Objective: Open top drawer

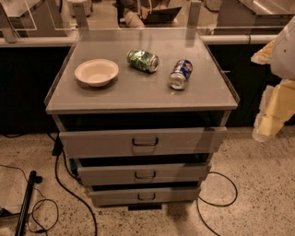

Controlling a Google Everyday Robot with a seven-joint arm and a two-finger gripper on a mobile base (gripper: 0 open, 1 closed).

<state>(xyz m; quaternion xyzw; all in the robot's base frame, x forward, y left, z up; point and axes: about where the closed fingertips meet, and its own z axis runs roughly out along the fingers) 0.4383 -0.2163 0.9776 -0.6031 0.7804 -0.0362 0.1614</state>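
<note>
A grey cabinet [138,94] stands on a speckled floor [258,198]. On its top lie a white bowl [97,72], a green can [143,60] and a blue can [180,73], both cans on their sides. The top drawer [101,143] sits just under the cabinet's top, with a dark gap above its front. The gripper [267,122] hangs right of the cabinet, apart from it; it is open and empty. Cables [69,184] trail left of the cabinet.

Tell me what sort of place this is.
Likely an office or lab: a grey drawer cabinet, loose cables on the floor, someone at a laptop behind. The gripper hangs right of the cabinet.
</note>
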